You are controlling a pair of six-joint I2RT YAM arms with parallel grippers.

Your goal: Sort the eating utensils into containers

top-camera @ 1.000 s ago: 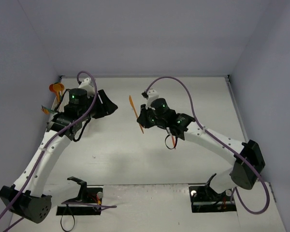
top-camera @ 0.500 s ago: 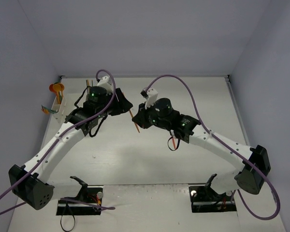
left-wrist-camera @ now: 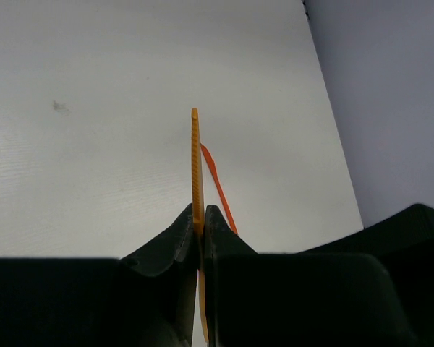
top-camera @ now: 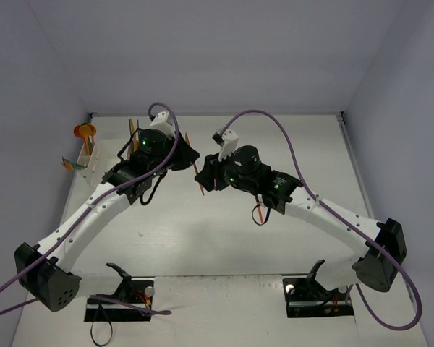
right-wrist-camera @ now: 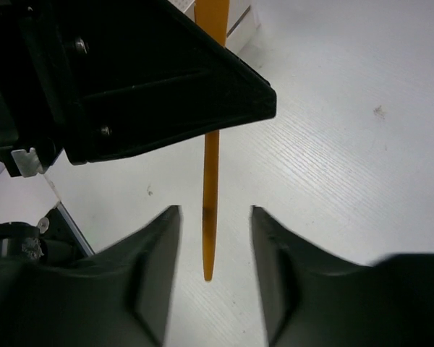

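Note:
A flat orange utensil [top-camera: 197,177] hangs in the air over the middle of the table, between the two arms. My left gripper [left-wrist-camera: 200,217] is shut on it, and its thin edge [left-wrist-camera: 196,159] sticks out past the fingertips. My right gripper [right-wrist-camera: 215,217] is open. The utensil's tapered end [right-wrist-camera: 210,202] hangs between its fingers and touches neither one. In the top view the left gripper [top-camera: 190,155] and the right gripper [top-camera: 206,177] nearly meet. The white containers [top-camera: 94,165] stand at the far left, with an orange spoon [top-camera: 84,132] upright in one.
Other coloured utensils stick out of the containers near the left wall [top-camera: 71,163]. A thin orange stick [top-camera: 133,126] shows behind the left wrist. Purple cables [top-camera: 271,123] arc above both arms. Walls close the table on three sides.
The left arm swung right from the containers to the right gripper and shut on the orange utensil. The right gripper, which was shut on it, has opened and let go.

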